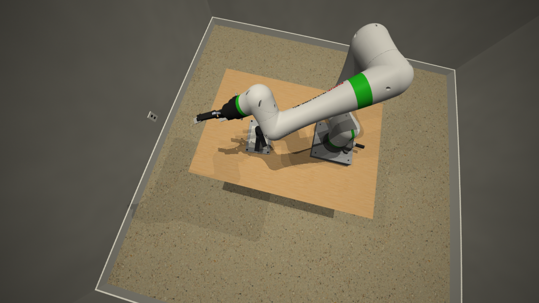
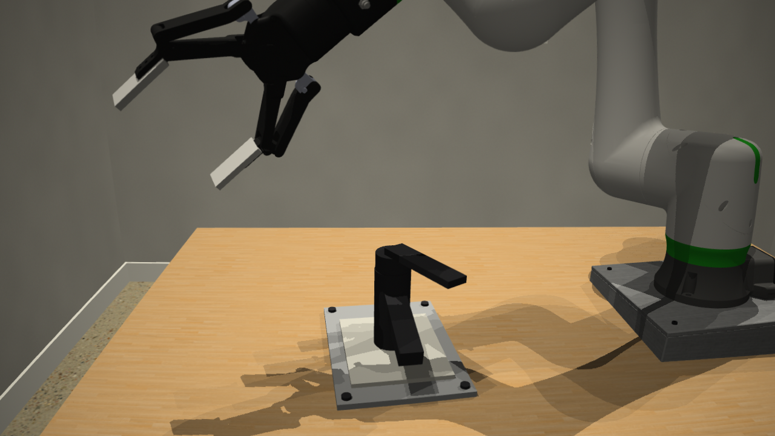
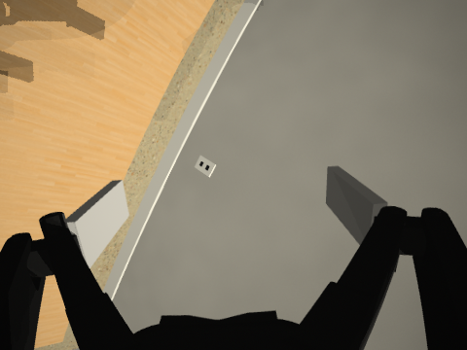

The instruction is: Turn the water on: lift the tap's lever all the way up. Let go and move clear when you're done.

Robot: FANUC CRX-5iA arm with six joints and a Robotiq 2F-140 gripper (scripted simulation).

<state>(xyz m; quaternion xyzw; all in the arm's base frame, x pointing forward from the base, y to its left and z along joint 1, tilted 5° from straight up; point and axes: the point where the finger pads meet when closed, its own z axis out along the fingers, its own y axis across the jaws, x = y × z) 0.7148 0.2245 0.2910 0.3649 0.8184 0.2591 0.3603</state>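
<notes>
The lever (image 2: 430, 266) lay low, reaching out roughly level from the top of the black tap (image 2: 391, 303), untouched. The hand (image 2: 178, 138) hung high above the desk (image 2: 243, 281), well apart from the tap and off toward the desk's edge, spread fully wide with nothing in it. Its pale pads (image 2: 235, 163) pointed down and outward toward the wall (image 3: 364, 72). The tap stood on a grey plate (image 2: 346, 398) near the desk's middle. The arm's base (image 2: 674, 341) sat farther along the desk.
</notes>
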